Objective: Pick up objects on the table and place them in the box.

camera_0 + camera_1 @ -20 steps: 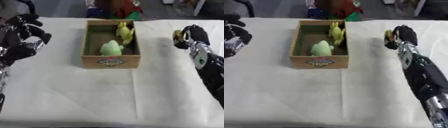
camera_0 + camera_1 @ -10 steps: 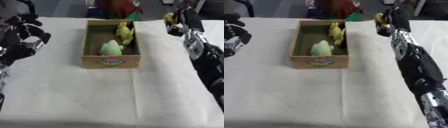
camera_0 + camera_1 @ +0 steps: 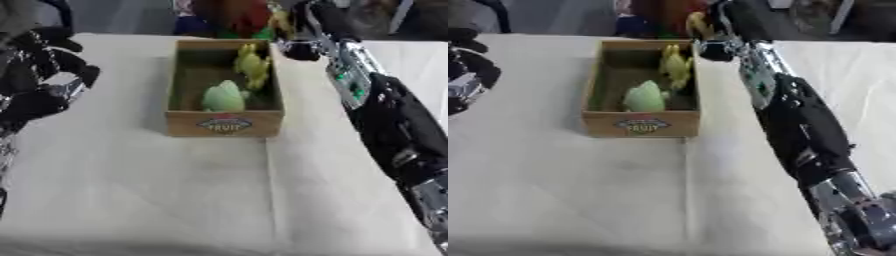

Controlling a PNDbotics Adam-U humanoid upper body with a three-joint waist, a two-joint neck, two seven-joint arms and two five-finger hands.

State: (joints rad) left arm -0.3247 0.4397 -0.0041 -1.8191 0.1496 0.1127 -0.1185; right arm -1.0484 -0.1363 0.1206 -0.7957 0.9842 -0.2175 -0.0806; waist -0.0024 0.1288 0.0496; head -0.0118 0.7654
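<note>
A cardboard fruit box (image 3: 225, 123) stands at the middle of the white table. Inside it lie a pale green fruit (image 3: 224, 96) near the front and a yellow object (image 3: 252, 64) toward the back. My right hand (image 3: 726, 24) is above the box's far right corner, fingers curled round a small yellow object (image 3: 697, 24). At the table's left edge my left hand (image 3: 39, 80) hangs with its fingers relaxed and nothing in it.
Red, green and blue things (image 3: 229, 19) are piled just beyond the table's far edge behind the box. The white cloth (image 3: 175, 190) spreads in front of the box. My right forearm (image 3: 394, 130) lies along the right side of the table.
My right hand has carried the small yellow object from the table's right side up and leftward to the box's far right corner. The left hand has stayed in place.
</note>
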